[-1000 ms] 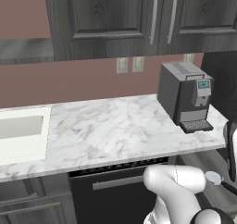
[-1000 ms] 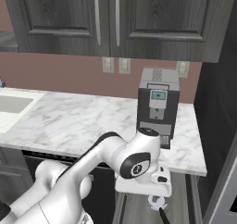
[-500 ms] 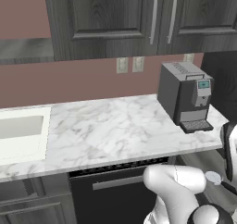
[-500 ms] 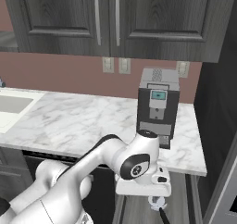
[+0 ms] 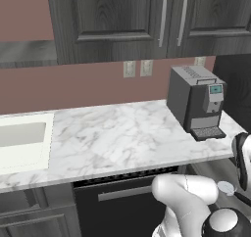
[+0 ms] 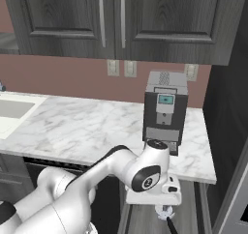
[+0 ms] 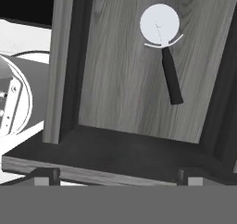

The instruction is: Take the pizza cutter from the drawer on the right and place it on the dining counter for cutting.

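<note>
The pizza cutter (image 7: pixel 159 25), a round silver wheel on a thin dark handle, lies flat on the grey wood floor of the open drawer (image 7: pixel 65 75) in the hand view. My gripper (image 7: pixel 118 177) hangs over the drawer's near end, open, with nothing between its fingers and well short of the cutter. In the left base view the cutter's wheel (image 5: pixel 226 187) shows low at the right, under the worktop edge. In the right base view the cutter (image 6: pixel 166 212) peeks out just below my hand. The dining counter is out of view.
A grey coffee machine (image 5: pixel 196 101) stands on the marble worktop (image 5: pixel 117 133), with a built-in sink (image 5: pixel 22 138) at its left. Dark upper cabinets (image 5: pixel 147 20) hang above. A tall dark cabinet (image 6: pixel 227 131) closes off the right side.
</note>
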Tool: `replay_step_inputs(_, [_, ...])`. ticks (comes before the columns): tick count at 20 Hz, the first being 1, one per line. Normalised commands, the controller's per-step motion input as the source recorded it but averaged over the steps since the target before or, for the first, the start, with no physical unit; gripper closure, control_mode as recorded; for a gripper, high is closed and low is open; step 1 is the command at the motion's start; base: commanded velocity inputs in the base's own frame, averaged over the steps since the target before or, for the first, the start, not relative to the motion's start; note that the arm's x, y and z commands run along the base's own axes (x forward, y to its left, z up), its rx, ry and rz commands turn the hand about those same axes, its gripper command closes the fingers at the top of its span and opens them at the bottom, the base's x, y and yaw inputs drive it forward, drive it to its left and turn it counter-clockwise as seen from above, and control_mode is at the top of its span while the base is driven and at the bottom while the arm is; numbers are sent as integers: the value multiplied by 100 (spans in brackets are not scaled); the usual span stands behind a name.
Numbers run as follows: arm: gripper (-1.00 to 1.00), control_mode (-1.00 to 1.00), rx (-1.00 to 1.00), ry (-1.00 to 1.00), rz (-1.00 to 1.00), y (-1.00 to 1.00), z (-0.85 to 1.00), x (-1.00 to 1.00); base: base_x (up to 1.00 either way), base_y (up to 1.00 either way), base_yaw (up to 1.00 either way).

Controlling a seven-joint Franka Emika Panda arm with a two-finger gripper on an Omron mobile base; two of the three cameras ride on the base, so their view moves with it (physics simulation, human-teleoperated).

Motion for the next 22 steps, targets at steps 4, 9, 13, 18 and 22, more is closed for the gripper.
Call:
replay_step_inputs(4, [-100, -100, -1, -2, 0, -30, -20, 6, 0, 0, 0])
replay_step_inputs(9, [-100, -100, -4, 0, 0, -18, -22, 5, 0, 0, 0])
replay_step_inputs(13, [-100, -100, -2, -3, 0, -4, -31, 19, 0, 0, 0])
replay_step_inputs(18, [-100, -100, 0, -14, 1, -13, -39, 26, 0, 0, 0])
replay_step_inputs(22, [-100, -100, 1, -13, 3, -28, -38, 6, 0, 0, 0])
